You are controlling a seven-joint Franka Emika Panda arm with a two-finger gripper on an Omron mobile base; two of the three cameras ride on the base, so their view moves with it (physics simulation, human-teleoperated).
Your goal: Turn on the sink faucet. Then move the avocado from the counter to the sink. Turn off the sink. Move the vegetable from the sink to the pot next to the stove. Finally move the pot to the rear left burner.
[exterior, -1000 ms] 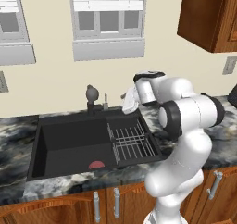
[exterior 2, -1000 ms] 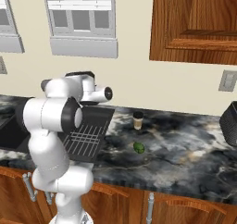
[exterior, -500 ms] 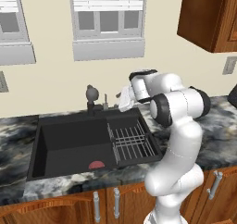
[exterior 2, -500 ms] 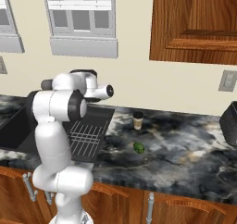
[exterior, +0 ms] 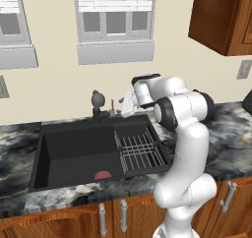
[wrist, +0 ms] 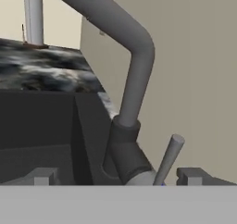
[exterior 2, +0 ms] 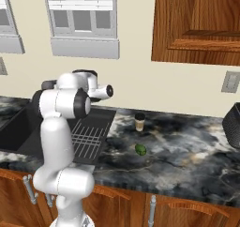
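Flat, even rendered light in all views, moderately bright, no clear source. Wall (exterior: pixel 59 92) evenly lit, no hotspots. Sink (exterior: pixel 74 151) basin reads very dark, little detail inside. Arm (exterior: pixel 184 133) shows soft shading, darker on the underside, faint highlights on top. Weak soft shadow under the avocado (exterior 2: pixel 140 149) on the counter (exterior 2: pixel 187 146). Cabinet (exterior 2: pixel 197 24) has a dim underside. Base views sharp but low-res, jagged edges. Hand view soft and blocky; faucet (wrist: pixel 134 79) smoothly shaded, lighter along one side. No glare, no lens distortion at the edges.
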